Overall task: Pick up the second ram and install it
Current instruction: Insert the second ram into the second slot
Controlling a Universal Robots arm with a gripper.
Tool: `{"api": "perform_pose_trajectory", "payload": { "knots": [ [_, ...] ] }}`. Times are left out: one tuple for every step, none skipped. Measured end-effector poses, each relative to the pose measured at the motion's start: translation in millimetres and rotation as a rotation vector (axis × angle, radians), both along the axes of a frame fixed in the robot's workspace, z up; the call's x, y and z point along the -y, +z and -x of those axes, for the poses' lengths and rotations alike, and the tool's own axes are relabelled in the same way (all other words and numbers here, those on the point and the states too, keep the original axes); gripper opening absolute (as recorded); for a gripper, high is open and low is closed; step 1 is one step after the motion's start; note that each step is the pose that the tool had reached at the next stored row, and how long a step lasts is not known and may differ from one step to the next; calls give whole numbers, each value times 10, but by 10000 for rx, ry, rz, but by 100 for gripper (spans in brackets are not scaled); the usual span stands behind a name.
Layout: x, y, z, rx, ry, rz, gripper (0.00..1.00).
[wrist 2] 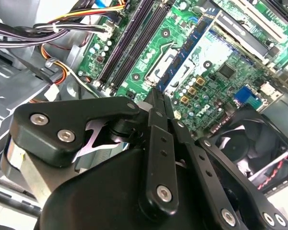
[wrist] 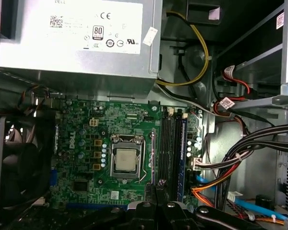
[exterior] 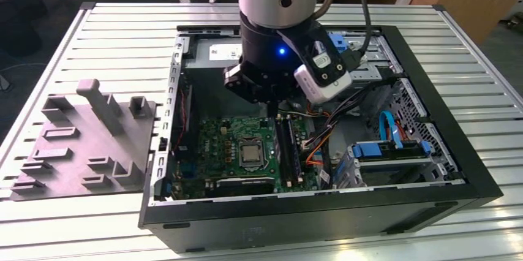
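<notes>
Slatted metal table (exterior: 122, 34) carries everything, ribs running side to side in exterior view. Two loads on top. Open black computer case (exterior: 310, 221) sits from centre toward three o'clock, lying on its side, open face up, one corner close to table edge at five o'clock. Grey moulded fixture plate (exterior: 82, 144) lies flat at nine o'clock, posts and pockets rising from it, set slightly askew to slats, right beside case wall, contact unclear. Bare slats at twelve o'clock behind case and along six o'clock edge.
</notes>
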State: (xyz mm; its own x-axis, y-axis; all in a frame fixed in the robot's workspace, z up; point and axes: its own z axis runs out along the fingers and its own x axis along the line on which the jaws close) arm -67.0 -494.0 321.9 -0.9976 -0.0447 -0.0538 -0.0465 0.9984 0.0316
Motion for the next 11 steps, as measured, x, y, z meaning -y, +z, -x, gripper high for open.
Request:
{"api": "perform_pose_trajectory", "payload": {
  "knots": [
    [0,-16,0,1,0,0,11],
    [0,-27,0,2,0,-1,11],
    [0,-31,0,2,0,-1,11],
    [0,-31,0,1,0,1,11],
    [0,-35,0,2,0,0,11],
    [0,-47,0,4,1,-4,11],
    [0,-63,0,4,0,-5,11],
    [0,-79,0,3,0,-3,11],
    [0,-98,0,3,0,-4,11],
    [0,-116,0,3,0,-6,11],
    [0,-132,0,4,0,-8,11]
  ]
}}
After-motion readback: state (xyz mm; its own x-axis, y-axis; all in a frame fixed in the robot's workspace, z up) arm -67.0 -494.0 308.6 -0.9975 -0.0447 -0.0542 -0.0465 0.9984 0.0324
